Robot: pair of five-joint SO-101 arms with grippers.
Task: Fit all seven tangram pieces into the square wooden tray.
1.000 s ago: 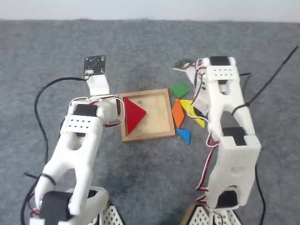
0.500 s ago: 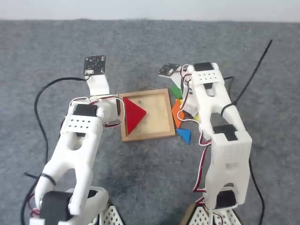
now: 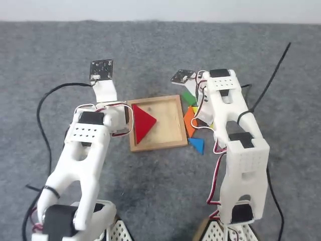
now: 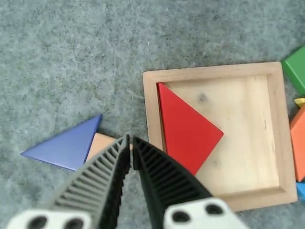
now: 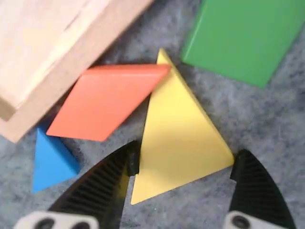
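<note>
The square wooden tray [image 3: 156,146] lies between the arms and holds a red triangle [image 3: 142,123]. My left gripper [image 4: 129,139] is shut and empty, hovering just outside the tray's left rim [image 4: 151,119], above a tan piece [image 4: 101,143] that touches a large blue triangle [image 4: 66,145]. My right gripper [image 5: 186,162] is open and straddles a yellow triangle [image 5: 178,138]. Against that triangle lies an orange parallelogram [image 5: 107,100], with a green piece [image 5: 240,38] beyond and a small blue triangle [image 5: 50,160] by the tray corner [image 5: 43,76].
Grey carpet covers the table. The right arm [image 3: 230,115] hangs over the pieces right of the tray; the orange parallelogram [image 3: 188,121] and small blue triangle [image 3: 196,144] lie beside it. Cables trail from both arms.
The right arm has swung left toward the tray and come over the yellow triangle. The left arm has stayed still.
</note>
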